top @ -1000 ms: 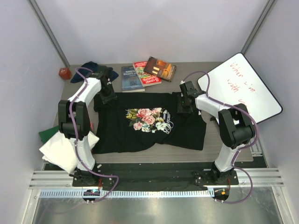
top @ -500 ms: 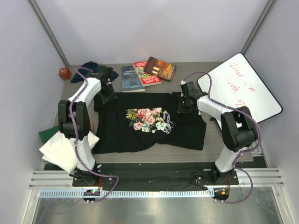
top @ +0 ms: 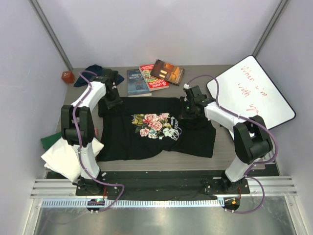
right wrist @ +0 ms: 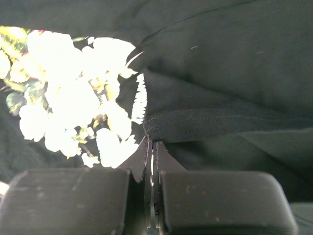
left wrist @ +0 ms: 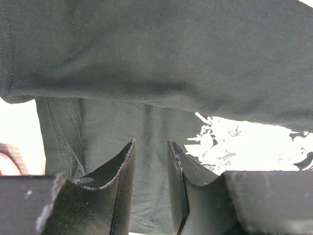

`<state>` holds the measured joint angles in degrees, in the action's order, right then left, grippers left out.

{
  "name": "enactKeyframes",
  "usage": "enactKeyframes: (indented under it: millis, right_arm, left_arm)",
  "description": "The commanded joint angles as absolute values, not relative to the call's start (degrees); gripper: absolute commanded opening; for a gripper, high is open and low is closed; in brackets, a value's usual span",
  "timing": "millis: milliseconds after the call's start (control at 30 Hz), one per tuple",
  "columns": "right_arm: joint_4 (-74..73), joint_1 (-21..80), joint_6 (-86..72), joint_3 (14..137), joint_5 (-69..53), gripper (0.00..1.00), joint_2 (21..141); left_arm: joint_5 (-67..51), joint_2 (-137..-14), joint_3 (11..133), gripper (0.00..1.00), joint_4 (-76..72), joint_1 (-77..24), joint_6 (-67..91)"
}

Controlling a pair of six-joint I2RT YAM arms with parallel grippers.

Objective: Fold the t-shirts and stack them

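black rose-print t-shirt (top: 127,142) | spread flat, mid-scene | navy t-shirt (top: 93,69) | crumpled, far-left

you are looking at the black shirt (left wrist: 195,58) filling the view, a fold running across its top, a stitched hem (left wrist: 61,137) hanging at left, white print (left wrist: 220,142) showing at right. your left gripper (left wrist: 150,142) is standing slightly parted over the cloth.
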<state>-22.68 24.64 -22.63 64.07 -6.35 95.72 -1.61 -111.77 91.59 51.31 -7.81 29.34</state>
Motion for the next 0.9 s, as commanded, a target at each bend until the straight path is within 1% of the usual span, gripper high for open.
enactKeyframes:
  millis: [0, 33, 233, 367, 567, 633, 700, 867]
  right_arm:
    - [-22.15, 28.03, -25.13, 64.86, -8.09, 0.01, 93.95]
    - [-22.15, 28.82, -25.66, 64.78, -8.09, 0.01, 94.04]
    - [-22.76, 34.62, -30.05, 63.46, -7.30, 0.18, 95.27]
    - [-22.94, 37.35, -31.11, 62.05, -6.51, 0.18, 94.05]
    - [-25.22, 37.71, -30.33, 62.93, -4.67, 0.18, 85.88]
    - [-27.32, 37.71, -29.27, 64.07, -0.27, 0.18, 82.81]
    - [-27.68, 37.44, -27.87, 64.07, 7.35, 0.18, 81.13]
    - [-27.34, 35.42, -26.63, 61.27, 11.16, 0.16, 78.32]
  left_arm:
    - [-2.29, -111.62, 93.51, 0.32, 51.86, -7.91, 28.56]
    - [-2.37, -111.62, 93.52, 0.32, 51.77, -7.91, 28.56]
    - [-2.28, -111.45, 93.43, 0.32, 51.86, -7.91, 28.39]
    - [-2.29, -111.36, 93.43, 0.32, 51.94, -7.91, 28.48]
    - [-2.37, -111.36, 93.52, 0.32, 52.03, -7.91, 28.48]
    - [-2.46, -111.36, 93.60, 0.32, 52.03, -7.91, 28.48]
    - [-2.63, -111.36, 93.60, 0.32, 52.03, -7.91, 28.48]
    - [-2.81, -111.18, 93.25, 0.34, 51.68, -7.91, 28.30]
